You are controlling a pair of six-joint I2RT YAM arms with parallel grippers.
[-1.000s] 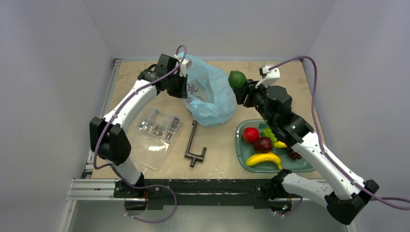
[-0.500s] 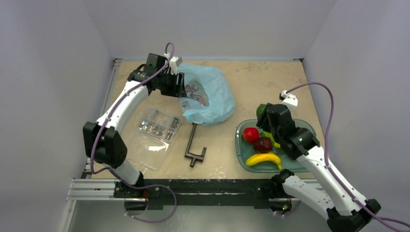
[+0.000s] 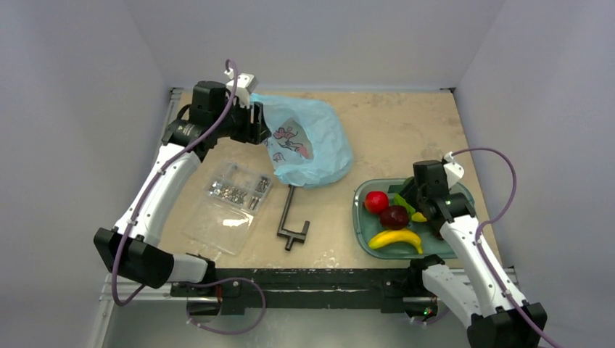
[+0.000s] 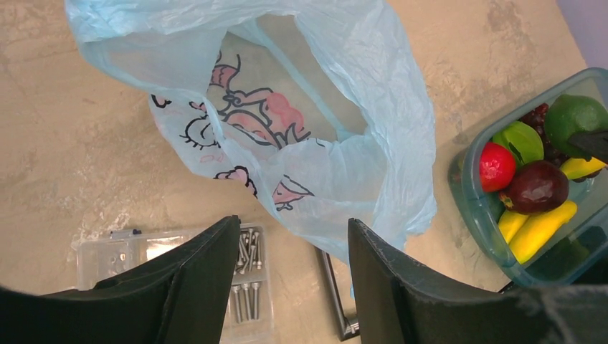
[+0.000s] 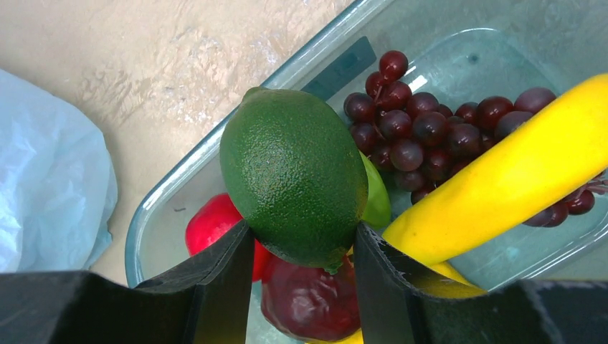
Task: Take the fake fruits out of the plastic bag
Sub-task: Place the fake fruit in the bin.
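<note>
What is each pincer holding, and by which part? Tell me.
Right pincer grips the green lime across its middle, above the tray. Left pincer is open, holding nothing.

Your right claw (image 5: pixel 301 240) pinches the dark green fruit (image 5: pixel 294 172) between both fingers — it hangs over the teal tray (image 5: pixel 215 154), above grapes (image 5: pixel 423 129), a banana (image 5: pixel 516 186), a red apple (image 5: pixel 211 226) and a maroon fruit (image 5: pixel 308 304). At your left edge, the blue bag (image 5: pixel 50 186) lies on the surface (image 5: pixel 143 64).

Light-blue printed bag (image 3: pixel 312 145) open, fake fruits (image 3: pixel 394 216) in tray (image 3: pixel 362 230), green fruit (image 5: pixel 294 172) gripped
</note>
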